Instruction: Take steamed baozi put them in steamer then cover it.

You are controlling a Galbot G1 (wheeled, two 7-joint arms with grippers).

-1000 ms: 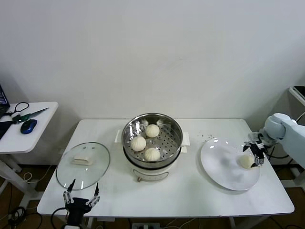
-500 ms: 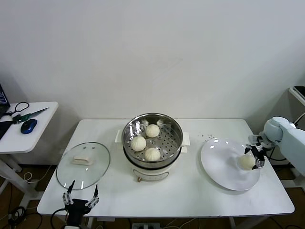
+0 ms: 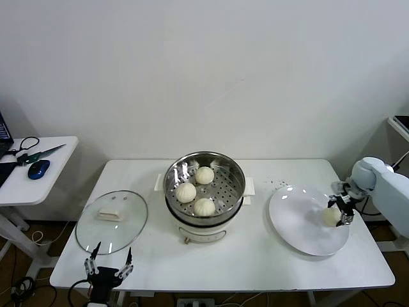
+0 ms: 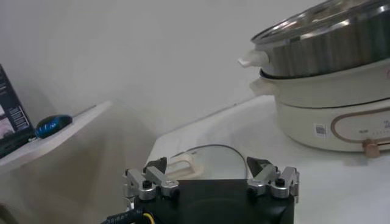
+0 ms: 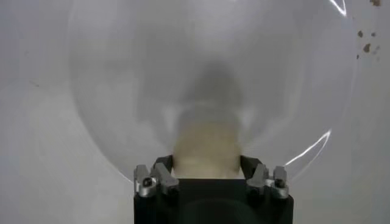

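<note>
The steamer (image 3: 204, 192) stands mid-table and holds three baozi (image 3: 204, 175) (image 3: 186, 192) (image 3: 204, 206) on its perforated floor. A fourth baozi (image 3: 330, 217) lies on the white plate (image 3: 300, 224) at the right. My right gripper (image 3: 338, 207) is down on this baozi, and its fingers stand on both sides of the baozi in the right wrist view (image 5: 206, 146). The baozi rests on the plate. The cover (image 3: 112, 221), with a cream handle, lies flat on the table at the left. My left gripper (image 3: 109, 265) is open and empty at the front edge, near the cover (image 4: 201, 159).
A side table (image 3: 38, 173) at the far left carries a blue mouse (image 3: 38, 169) and scissors. Brown crumbs (image 3: 276, 183) lie behind the plate. In the left wrist view the steamer's white base (image 4: 329, 115) stands beyond the cover.
My right gripper has shifted slightly lower and closer onto the baozi on the plate. The baozi has stayed in place. The left gripper has barely moved.
</note>
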